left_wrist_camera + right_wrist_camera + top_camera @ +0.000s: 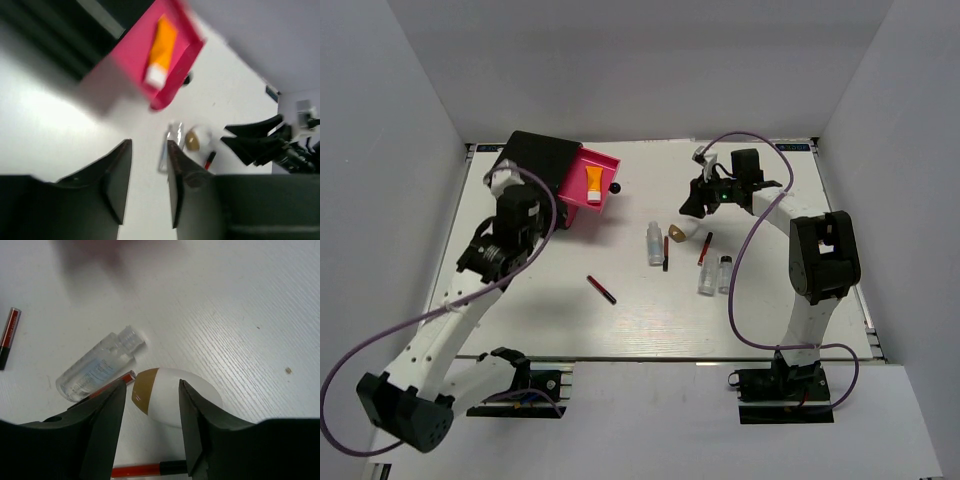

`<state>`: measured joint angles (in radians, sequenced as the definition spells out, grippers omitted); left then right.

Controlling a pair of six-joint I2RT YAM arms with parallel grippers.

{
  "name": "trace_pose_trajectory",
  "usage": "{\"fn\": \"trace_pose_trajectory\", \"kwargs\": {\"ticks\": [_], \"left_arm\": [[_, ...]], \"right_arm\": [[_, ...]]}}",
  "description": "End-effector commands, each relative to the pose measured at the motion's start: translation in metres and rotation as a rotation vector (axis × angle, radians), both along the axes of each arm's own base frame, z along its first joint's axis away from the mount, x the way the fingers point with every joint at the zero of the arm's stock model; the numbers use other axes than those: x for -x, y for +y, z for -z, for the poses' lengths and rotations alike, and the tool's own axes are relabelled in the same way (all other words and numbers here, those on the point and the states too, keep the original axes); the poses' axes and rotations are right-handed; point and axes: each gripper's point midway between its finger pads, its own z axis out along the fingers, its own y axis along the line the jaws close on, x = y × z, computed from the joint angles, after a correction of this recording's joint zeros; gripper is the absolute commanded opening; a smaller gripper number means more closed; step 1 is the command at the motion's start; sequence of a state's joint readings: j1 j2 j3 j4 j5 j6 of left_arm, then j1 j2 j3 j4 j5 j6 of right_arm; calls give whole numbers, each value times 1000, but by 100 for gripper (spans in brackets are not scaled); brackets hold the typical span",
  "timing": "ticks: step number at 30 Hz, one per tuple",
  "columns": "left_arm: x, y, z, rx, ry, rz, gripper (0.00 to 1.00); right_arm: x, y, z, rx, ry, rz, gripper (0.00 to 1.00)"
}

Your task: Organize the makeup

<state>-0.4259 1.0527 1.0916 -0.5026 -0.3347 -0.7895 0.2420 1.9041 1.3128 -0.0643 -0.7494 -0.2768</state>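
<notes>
Makeup [666, 253] lies on the table [540, 310]: 3 clear bottles [654, 243], 3 dark-red sticks [601, 289] and a white, tan-tipped egg [170, 395] below the released right gripper [152, 390], while the orange tube [594, 185] rests in the pink drawer [577, 178] before the released, empty left gripper [149, 145].

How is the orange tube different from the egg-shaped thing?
The orange tube with the white cap is long and narrow; the white egg-shaped piece with a tan tip is round. The tube lies in the pink drawer; the egg lies on the white table. Both lie on their sides.
</notes>
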Motion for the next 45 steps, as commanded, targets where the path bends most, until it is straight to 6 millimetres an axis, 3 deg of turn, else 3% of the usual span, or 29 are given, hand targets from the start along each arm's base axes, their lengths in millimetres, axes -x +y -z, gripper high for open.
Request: {"fn": "trace_pose_trajectory", "kwargs": {"ticks": [1, 7, 14, 20, 21, 22, 23, 24, 25, 26, 27, 28, 29, 30, 32, 34, 35, 36, 42, 45], "left_arm": [[50, 0, 82, 180, 325, -122, 46], [72, -16, 143, 184, 569, -144, 63], [68, -38, 177, 209, 602, -125, 67], [59, -52, 181, 174, 583, -75, 68], [56, -53, 181, 169, 582, -70, 67], [55, -54, 181, 165, 581, -63, 68], [54, -55, 182, 154, 580, -55, 68], [54, -58, 181, 147, 575, -41, 69], [54, -58, 181, 144, 574, -38, 69], [54, -57, 181, 141, 571, -36, 70], [55, -57, 180, 145, 566, -35, 70], [56, -56, 180, 145, 562, -37, 70], [56, -55, 179, 147, 556, -34, 71], [57, -54, 179, 149, 552, -37, 71], [59, -51, 177, 146, 545, -42, 71], [60, -48, 174, 138, 537, -47, 72], [63, -46, 175, 131, 541, -50, 72], [63, -45, 174, 131, 539, -50, 72], [68, -37, 174, 137, 527, -62, 72], [68, -38, 174, 142, 520, -59, 73]], "right_arm": [[-7, -2, -28, 24, -107, -20, 53], [-14, -5, -28, 37, -102, 29, 62], [-3, -20, -13, 123, -105, 40, 64], [8, -20, -3, 195, -290, -196, 82], [5, -21, -3, 240, -426, -312, 85], [18, -24, 13, 269, -401, -399, 89], [19, -25, 17, 287, -439, -464, 89], [8, -25, 6, 319, -575, -557, 89], [19, -27, 20, 318, -523, -620, 89], [18, -25, 21, 317, -541, -656, 89], [6, -23, 8, 321, -594, -679, 89], [11, -25, 22, 317, -563, -732, 89], [8, -24, 24, 316, -571, -764, 89], [-2, -20, 14, 323, -619, -788, 89], [-3, -21, 31, 328, -589, -848, 89], [-10, -17, 33, 337, -652, -934, 89], [4, -21, 36, 323, -607, -984, 89], [8, -21, 44, 317, -594, -1019, 89], [23, -23, 40, 312, -594, -1112, 89], [31, -21, 49, 308, -573, -1123, 89]]}}
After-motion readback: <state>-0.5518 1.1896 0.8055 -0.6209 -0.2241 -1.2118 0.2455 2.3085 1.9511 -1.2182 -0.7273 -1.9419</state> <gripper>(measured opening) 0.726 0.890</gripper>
